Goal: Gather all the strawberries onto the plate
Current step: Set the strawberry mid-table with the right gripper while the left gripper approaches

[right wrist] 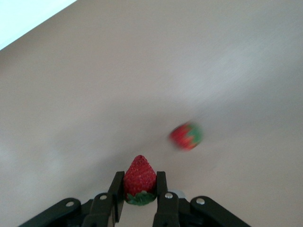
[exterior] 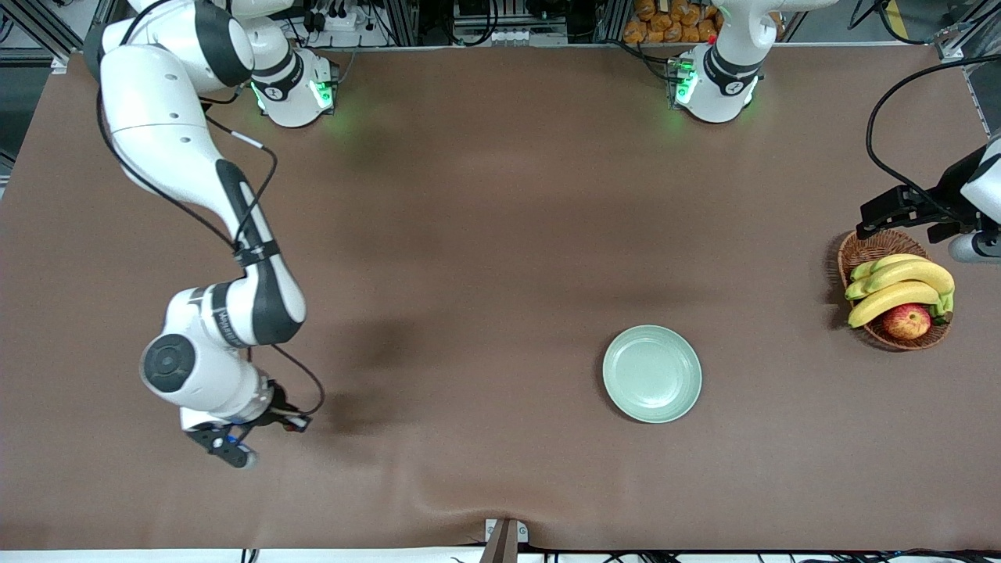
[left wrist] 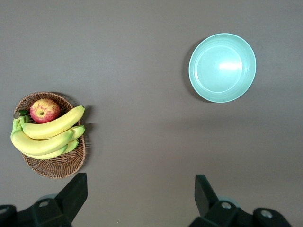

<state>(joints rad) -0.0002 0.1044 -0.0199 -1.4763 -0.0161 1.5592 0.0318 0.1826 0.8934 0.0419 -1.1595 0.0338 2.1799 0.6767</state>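
Observation:
My right gripper (exterior: 231, 452) is low over the table at the right arm's end, toward the front edge. In the right wrist view, this gripper (right wrist: 140, 187) is shut on a red strawberry (right wrist: 140, 177) with its green cap toward the palm. A second strawberry (right wrist: 186, 136) lies on the cloth just ahead of it. Only a bit of the held strawberry shows in the front view; the arm hides the others. A third is out of view. The pale mint-green plate (exterior: 651, 374) is empty and also shows in the left wrist view (left wrist: 222, 67). My left gripper (exterior: 899, 209) waits high near the basket, open and empty (left wrist: 141, 189).
A brown wicker basket (exterior: 868, 249) with bananas (exterior: 899, 288) and a red-yellow apple (exterior: 907, 320) stands at the left arm's end. The table's front edge runs well away from my right gripper.

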